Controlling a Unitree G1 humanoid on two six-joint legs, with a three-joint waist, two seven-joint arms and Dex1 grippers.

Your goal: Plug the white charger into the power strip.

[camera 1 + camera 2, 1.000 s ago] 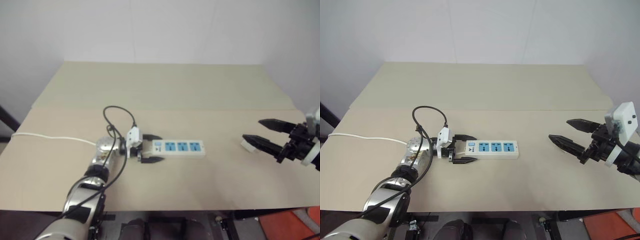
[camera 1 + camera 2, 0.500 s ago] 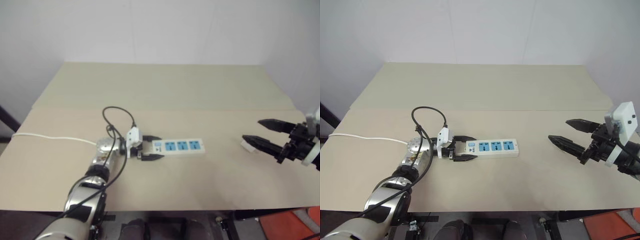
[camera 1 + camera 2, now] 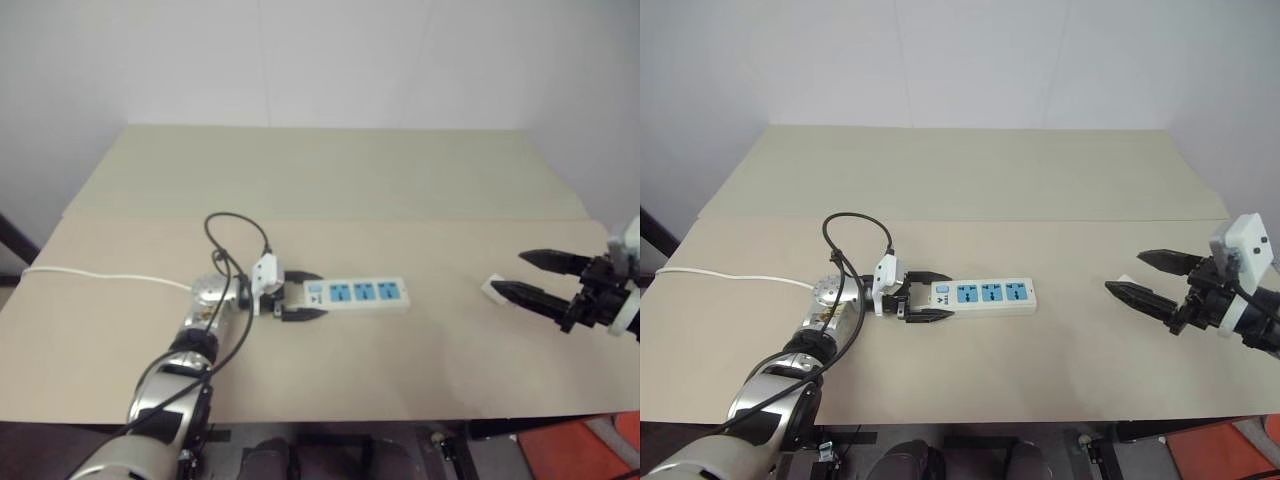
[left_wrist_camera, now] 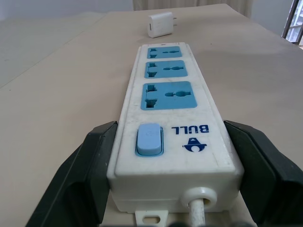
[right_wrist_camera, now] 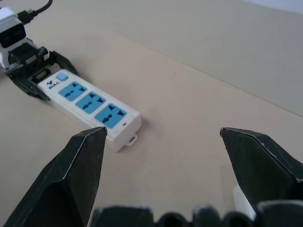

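Note:
The power strip (image 3: 358, 294) lies flat on the table, a white bar with three blue sockets. My left gripper (image 3: 306, 295) is shut on its switch end, and the left wrist view shows a black finger (image 4: 90, 175) pressed on each side of the strip (image 4: 170, 118). The white charger (image 3: 492, 288) lies on the table at the right, its prongs visible in the left wrist view (image 4: 160, 24). My right gripper (image 3: 508, 272) hovers open well above it. In the right wrist view the charger (image 5: 244, 201) peeks out by one finger.
The strip's thin white cord (image 3: 100, 276) runs off the table's left edge. A black cable (image 3: 235, 235) loops up from my left wrist. A seam in the tan tabletop (image 3: 400, 219) crosses behind the strip. The table's right edge is close to my right gripper.
My left gripper has closed from open onto the strip's switch end. The right gripper has sunk a little and drawn back to the right, uncovering more of the charger.

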